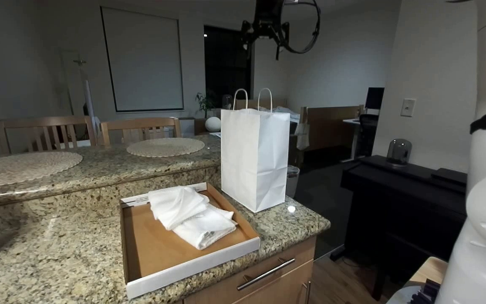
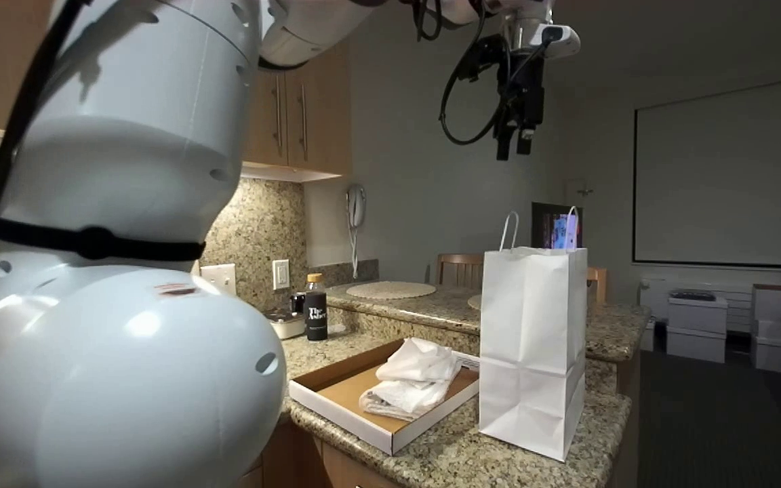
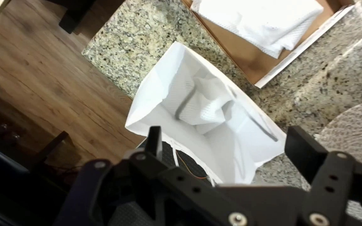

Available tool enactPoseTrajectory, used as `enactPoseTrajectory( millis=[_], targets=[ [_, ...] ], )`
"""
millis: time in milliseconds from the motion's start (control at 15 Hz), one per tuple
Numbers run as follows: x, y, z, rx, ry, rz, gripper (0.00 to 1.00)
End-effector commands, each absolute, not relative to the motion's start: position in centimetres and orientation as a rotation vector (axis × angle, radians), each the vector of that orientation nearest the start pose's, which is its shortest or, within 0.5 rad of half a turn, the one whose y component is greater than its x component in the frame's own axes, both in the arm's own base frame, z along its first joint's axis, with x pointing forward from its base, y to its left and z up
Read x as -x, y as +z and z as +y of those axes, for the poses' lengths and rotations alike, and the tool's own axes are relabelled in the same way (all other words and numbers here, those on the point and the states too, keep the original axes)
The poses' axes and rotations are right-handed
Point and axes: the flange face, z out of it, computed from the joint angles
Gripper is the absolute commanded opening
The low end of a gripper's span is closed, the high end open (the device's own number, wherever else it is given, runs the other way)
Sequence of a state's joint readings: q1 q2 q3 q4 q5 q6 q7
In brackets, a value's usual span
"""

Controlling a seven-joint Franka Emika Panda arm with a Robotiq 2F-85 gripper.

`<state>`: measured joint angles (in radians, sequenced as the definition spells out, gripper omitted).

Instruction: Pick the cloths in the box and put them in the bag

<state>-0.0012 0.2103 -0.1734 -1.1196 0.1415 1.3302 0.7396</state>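
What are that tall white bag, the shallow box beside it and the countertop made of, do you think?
Bag: probably matte paper, since its sides show crisp fold creases.
Box: likely cardboard, with a dull brown inside and thin, whitish outer walls.
Countertop: speckled and glossy, with bright reflections; it looks like polished granite, though an imitation can't be ruled out.

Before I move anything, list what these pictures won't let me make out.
Cloths in the box: exact count; upper folds cover lower ones in both exterior views; the wrist view's top edge crops them.
Cloth inside the bag: count; folds overlap in the wrist view, bag sides hide it in both exterior views.
Bottle: smallest print, too small in an exterior view.
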Motion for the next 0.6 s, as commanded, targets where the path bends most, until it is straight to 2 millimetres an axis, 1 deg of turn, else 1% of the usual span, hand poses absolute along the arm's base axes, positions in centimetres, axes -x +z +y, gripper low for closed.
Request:
enactPoseTrajectory(
  millis=[0,67,200,267,400,467,533],
  targets=[
    [-55.4,72.8,-2.3,2.797,-0.022,1.117,1.0],
    [-54.9,73.3,-0.5,2.814,-0.026,1.058,1.0],
    [-54.2,73.2,4.8,2.878,-0.012,0.914,1.0],
    [-53.9,72.7,7.8,2.912,-0.003,0.857,1.0],
    [-53.8,70.7,13.8,2.994,-0.002,0.755,1.0],
    [-53.8,69.5,16.3,3.035,0.009,0.706,1.0],
    [-53.8,67.7,19.2,3.086,0.015,0.67,1.0]
  ],
)
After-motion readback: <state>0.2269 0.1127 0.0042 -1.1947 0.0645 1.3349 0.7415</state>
